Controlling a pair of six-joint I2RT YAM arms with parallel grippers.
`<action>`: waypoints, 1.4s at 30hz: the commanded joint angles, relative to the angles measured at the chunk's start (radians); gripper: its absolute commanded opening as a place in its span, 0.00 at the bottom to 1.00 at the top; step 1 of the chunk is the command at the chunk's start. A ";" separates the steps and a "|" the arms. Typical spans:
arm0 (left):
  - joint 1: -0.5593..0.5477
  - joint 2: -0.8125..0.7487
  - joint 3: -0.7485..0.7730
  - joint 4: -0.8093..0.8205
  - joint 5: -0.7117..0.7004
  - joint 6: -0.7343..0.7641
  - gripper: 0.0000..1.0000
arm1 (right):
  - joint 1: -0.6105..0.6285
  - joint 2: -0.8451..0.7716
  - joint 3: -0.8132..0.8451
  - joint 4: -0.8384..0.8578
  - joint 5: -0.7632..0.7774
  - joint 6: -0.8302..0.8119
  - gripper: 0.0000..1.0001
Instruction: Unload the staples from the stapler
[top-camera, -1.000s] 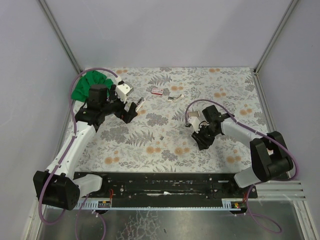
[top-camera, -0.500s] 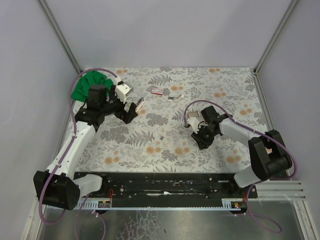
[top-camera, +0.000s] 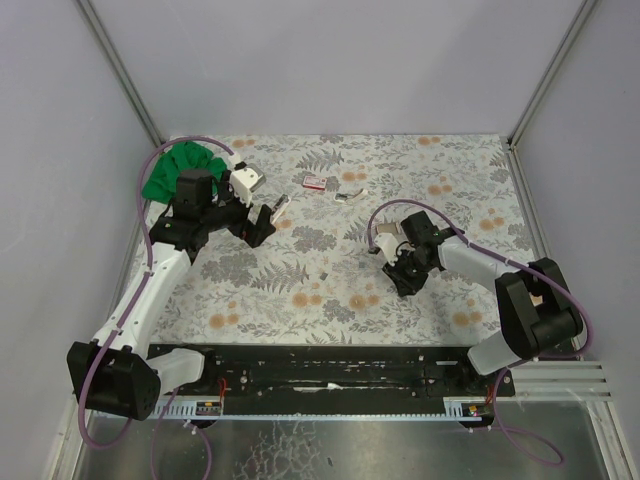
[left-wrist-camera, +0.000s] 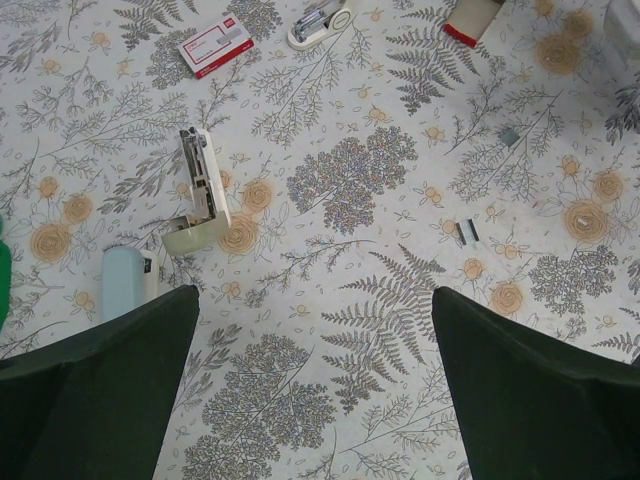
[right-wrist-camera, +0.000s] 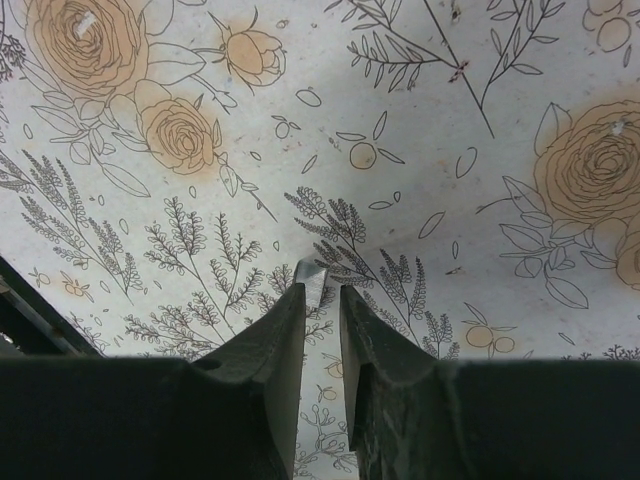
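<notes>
My right gripper (right-wrist-camera: 321, 292) is down on the floral cloth (right-wrist-camera: 470, 120), fingers a narrow gap apart, and the staples (right-wrist-camera: 312, 273), a short silvery strip, lie right at the tips. I cannot tell whether I have a bite on them. The strip is thin and flat against the cloth, so it may squirt out ahead of the tips, break apart, or leave me pinching cloth instead. My left gripper (left-wrist-camera: 312, 300) hangs spread wide above the opened stapler (left-wrist-camera: 203, 195), holding nothing.
</notes>
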 joint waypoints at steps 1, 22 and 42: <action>0.009 -0.013 -0.012 0.066 0.019 -0.006 1.00 | 0.008 0.018 -0.002 -0.001 0.014 0.010 0.27; 0.010 -0.010 -0.013 0.068 0.022 -0.008 1.00 | 0.010 0.037 -0.003 -0.001 0.030 0.023 0.13; 0.011 -0.007 -0.014 0.068 0.021 -0.009 1.00 | 0.013 -0.008 0.112 -0.003 0.101 0.111 0.00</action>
